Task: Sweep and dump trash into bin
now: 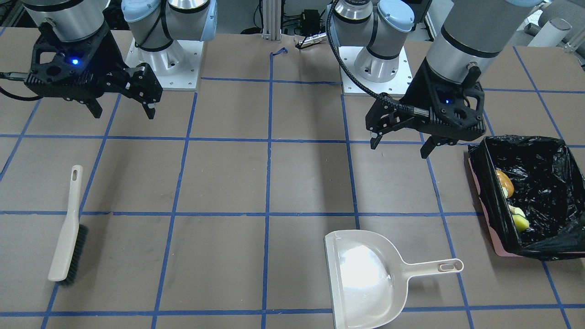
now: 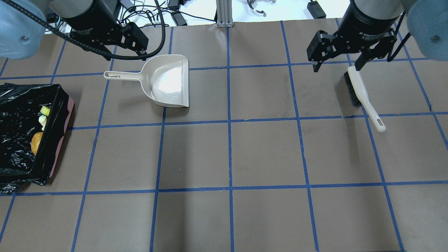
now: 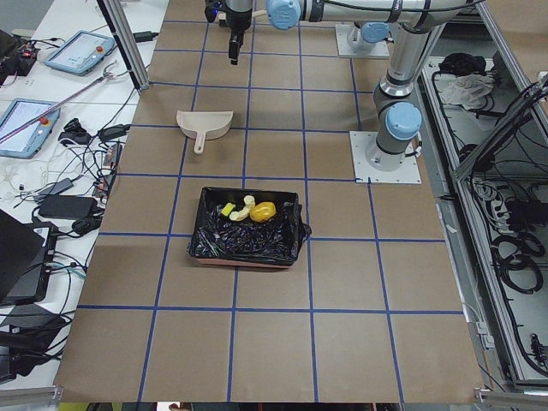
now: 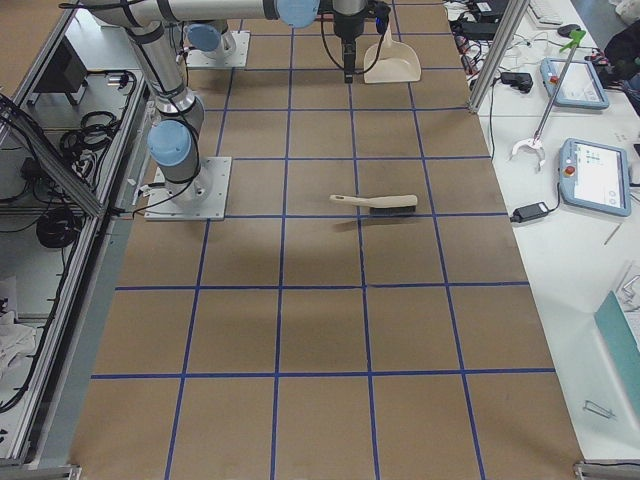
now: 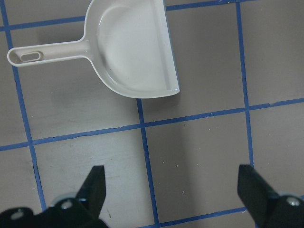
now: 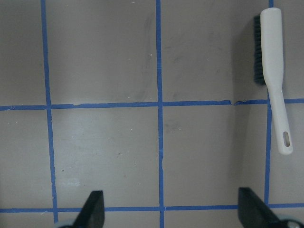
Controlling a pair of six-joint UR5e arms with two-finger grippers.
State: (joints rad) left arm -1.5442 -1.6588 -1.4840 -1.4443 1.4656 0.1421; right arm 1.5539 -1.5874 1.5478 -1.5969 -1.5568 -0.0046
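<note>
Trash (image 1: 504,183) inside black-lined bin (image 1: 485,192) at robot's left, dustpan (image 1: 365,278) and brush (image 1: 68,228) lying flat on table (image 1: 228,183), left gripper (image 1: 400,147) and right gripper (image 1: 123,113) hovering above, fingers spread, holding nothing

Black-lined bin (image 1: 544,155) — beige dustpan (image 1: 365,278).

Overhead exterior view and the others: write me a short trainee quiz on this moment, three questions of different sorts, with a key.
1. True or false: the beige plastic dustpan has trash in it.
2. Where is the yellow sponge block? A) on the table B) in the black-bag-lined rectangular bin C) on a brush
3. What do the left end effector and the right end effector hold?

Key: 1 false, it is empty. 2 B. 3 nothing; both are open above the table.
</note>
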